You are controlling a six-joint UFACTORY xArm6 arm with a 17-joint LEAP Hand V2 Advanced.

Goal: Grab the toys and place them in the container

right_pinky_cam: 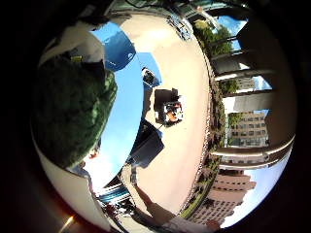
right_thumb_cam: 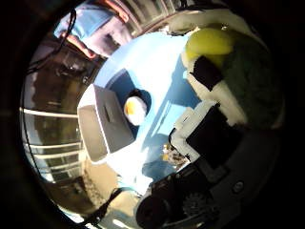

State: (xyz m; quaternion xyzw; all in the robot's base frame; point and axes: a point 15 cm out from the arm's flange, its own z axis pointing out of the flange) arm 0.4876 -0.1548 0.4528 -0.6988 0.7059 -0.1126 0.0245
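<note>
You could read no text, label, number or sign anywhere in either palm view. The container [right_thumb_cam: 102, 126], the green plush toy [right_pinky_cam: 68, 111] and the blue surface [right_thumb_cam: 157, 67] bore no lettering that you could make out.

White-and-black blocky robot hand [right_thumb_cam: 205, 129] with a geared part.

Outdoor paved plaza [right_pinky_cam: 180, 160] in sun: tall bldgs [right_pinky_cam: 233, 191], trees [right_pinky_cam: 214, 36], blue sky overhead.
</note>
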